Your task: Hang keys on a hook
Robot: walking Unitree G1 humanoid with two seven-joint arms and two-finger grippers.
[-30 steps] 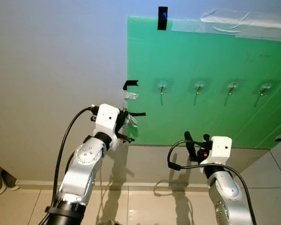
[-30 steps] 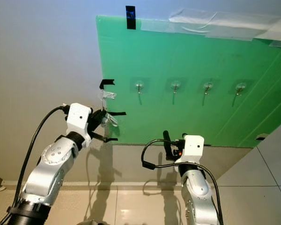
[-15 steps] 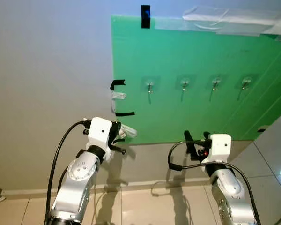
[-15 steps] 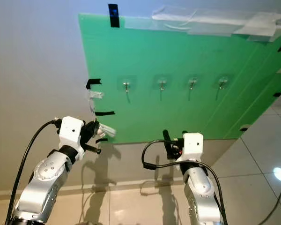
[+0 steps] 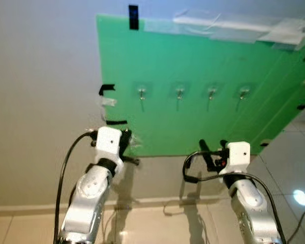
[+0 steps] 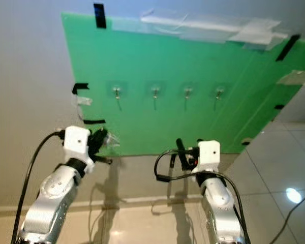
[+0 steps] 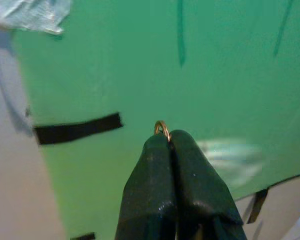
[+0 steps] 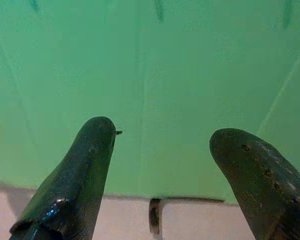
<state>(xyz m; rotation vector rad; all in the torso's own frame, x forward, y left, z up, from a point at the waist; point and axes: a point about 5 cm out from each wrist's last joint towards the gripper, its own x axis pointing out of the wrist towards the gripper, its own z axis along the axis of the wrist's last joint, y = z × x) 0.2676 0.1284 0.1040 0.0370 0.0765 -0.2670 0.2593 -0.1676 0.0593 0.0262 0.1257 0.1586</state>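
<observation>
A green board (image 5: 193, 66) on the wall carries a row of several small metal hooks; the leftmost hook (image 5: 142, 93) is up and to the right of my left gripper (image 5: 128, 147). That gripper is held near the board's lower left corner. In the left wrist view its fingers (image 7: 190, 170) are shut on a small gold key ring (image 7: 161, 126), with a pale clear tag (image 7: 230, 156) beside them. My right gripper (image 5: 212, 150) is open and holds nothing; it points at the board's lower edge below the hooks, and its fingertips (image 8: 97, 135) stand wide apart.
Strips of black tape (image 5: 116, 122) and a scrap of clear tape (image 5: 109, 101) mark the board's left edge. Wide clear tape (image 5: 229, 25) holds its top. A grey wall (image 5: 40, 101) lies to the left and a beige tiled floor (image 5: 162, 223) below.
The whole picture has shifted, so the board now sits further left. Against the board, my left gripper has dropped from the black tape strip to just below it. The right gripper has moved and turned a little.
</observation>
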